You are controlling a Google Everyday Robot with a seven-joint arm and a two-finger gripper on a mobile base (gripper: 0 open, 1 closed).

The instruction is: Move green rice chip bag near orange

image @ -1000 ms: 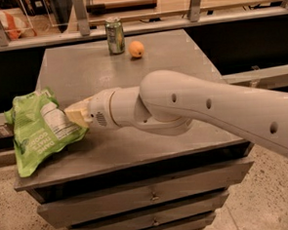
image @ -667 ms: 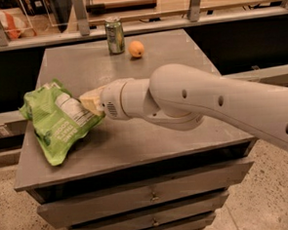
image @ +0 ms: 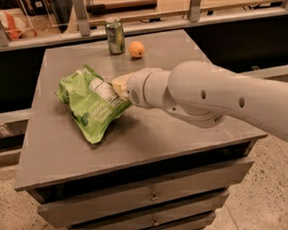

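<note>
Table (image: 58,156) stays put and only the load on it shifts. The robot arm (image: 206,93) has drawn back toward the right and is now nearer the table's middle than a second ago. With it, the green rice chip bag (image: 87,108) has left the front-left corner where it lay and now sits left of centre, its lower tip pointing to the front edge. One side looks raised off the surface. The gripper (image: 117,85) is buried in the bag's right edge beside the white label, and since the bag travels with it, it reads as clamped on the bag rather than merely pushing it. The drink can (image: 114,35) stands unmoved at the back edge. The orange (image: 136,49) lies just right of the can, also unmoved. The gap between bag and orange has shrunk, yet the two are still apart, so the carry seems about half done. The rest of the path runs mostly right and slightly back, and the can stands well clear of it.
</note>
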